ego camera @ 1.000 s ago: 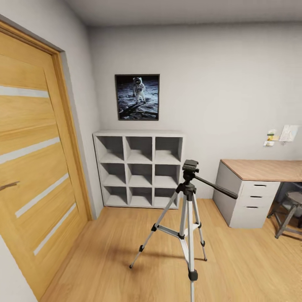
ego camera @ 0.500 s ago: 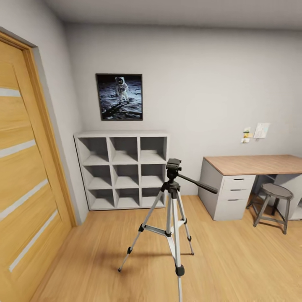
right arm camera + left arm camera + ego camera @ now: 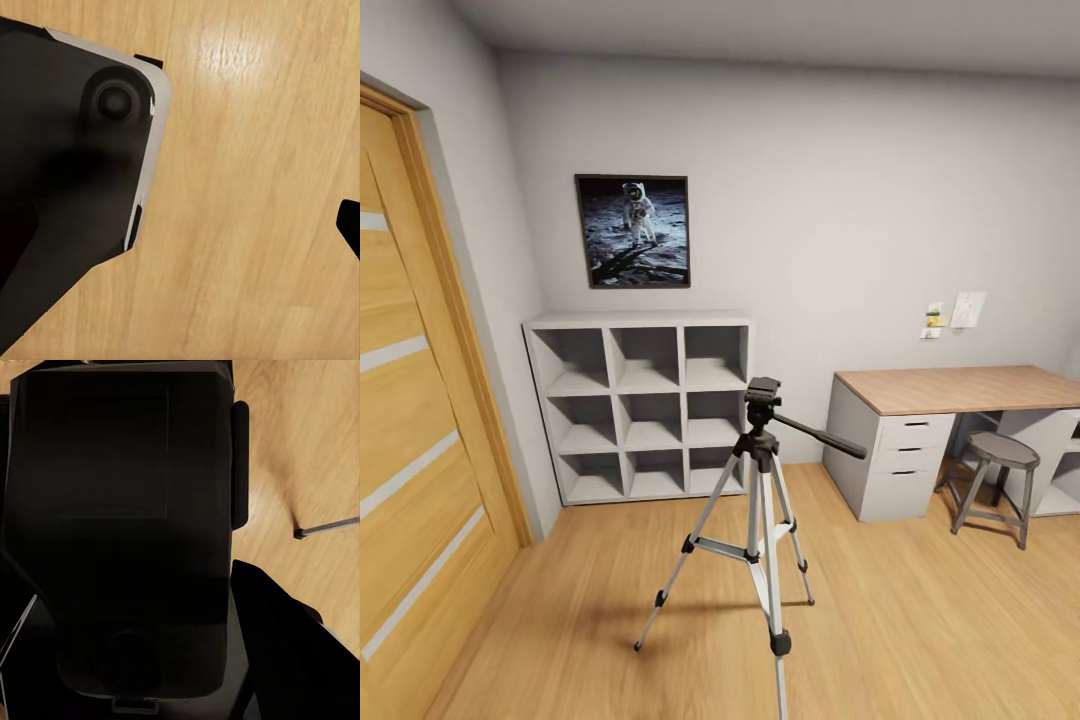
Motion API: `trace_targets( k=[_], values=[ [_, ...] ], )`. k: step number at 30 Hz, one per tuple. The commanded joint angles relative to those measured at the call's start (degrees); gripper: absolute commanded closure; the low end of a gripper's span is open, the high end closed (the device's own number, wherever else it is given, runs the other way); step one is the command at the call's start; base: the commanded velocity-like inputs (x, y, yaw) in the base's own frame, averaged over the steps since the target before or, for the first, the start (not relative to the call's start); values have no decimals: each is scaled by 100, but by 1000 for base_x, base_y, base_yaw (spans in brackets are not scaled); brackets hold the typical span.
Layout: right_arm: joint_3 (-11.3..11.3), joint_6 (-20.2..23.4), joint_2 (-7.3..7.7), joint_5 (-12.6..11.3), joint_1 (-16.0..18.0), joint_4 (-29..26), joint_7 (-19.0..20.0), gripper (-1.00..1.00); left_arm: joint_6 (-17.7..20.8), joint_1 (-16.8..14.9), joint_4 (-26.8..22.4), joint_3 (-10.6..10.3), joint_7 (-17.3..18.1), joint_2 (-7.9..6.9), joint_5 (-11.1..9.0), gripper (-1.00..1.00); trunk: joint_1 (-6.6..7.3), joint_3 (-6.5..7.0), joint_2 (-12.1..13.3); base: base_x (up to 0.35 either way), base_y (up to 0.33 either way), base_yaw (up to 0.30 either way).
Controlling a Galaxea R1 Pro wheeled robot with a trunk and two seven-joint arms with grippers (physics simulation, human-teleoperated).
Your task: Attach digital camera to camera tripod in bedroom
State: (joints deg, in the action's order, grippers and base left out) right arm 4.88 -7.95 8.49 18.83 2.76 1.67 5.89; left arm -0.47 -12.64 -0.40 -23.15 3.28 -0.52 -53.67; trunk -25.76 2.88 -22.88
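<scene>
Camera tripod (image 3: 760,510) stands upright on wood floor (image 3: 920,630) mid-room, in front of grey cube shelf (image 3: 640,405), desk (image 3: 950,390) to its right. Left wrist view: black boxy thing (image 3: 120,532), prob. digital camera, up close. Finger state of both grippers: can't tell.

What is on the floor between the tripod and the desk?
Nothing: in the head view, only bare wooden floor lies between the camera tripod and the desk.

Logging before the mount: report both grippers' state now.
Left gripper: shut on the digital camera.
Right gripper: open, wooden floor between its fingers.
</scene>
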Motion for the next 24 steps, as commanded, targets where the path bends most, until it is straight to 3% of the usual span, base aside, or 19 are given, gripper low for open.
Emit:
trace_targets(
  k=[1,14,24],
  values=[
    [48,-32,3,40,6,18,11,-100,-6,-2,5,-49,23,-1,-47,100,-2,-2,-4,0,0,0],
    [54,-61,-4,23,6,18,2,-100,-6,-2,5,-49,23,-1,-47,100,-2,-2,-4,0,0,-14],
    [56,-58,-5,7,6,18,7,-100,-6,-2,5,-49,23,-1,-47,100,-2,-2,-4,0,0,-234]
  ],
)
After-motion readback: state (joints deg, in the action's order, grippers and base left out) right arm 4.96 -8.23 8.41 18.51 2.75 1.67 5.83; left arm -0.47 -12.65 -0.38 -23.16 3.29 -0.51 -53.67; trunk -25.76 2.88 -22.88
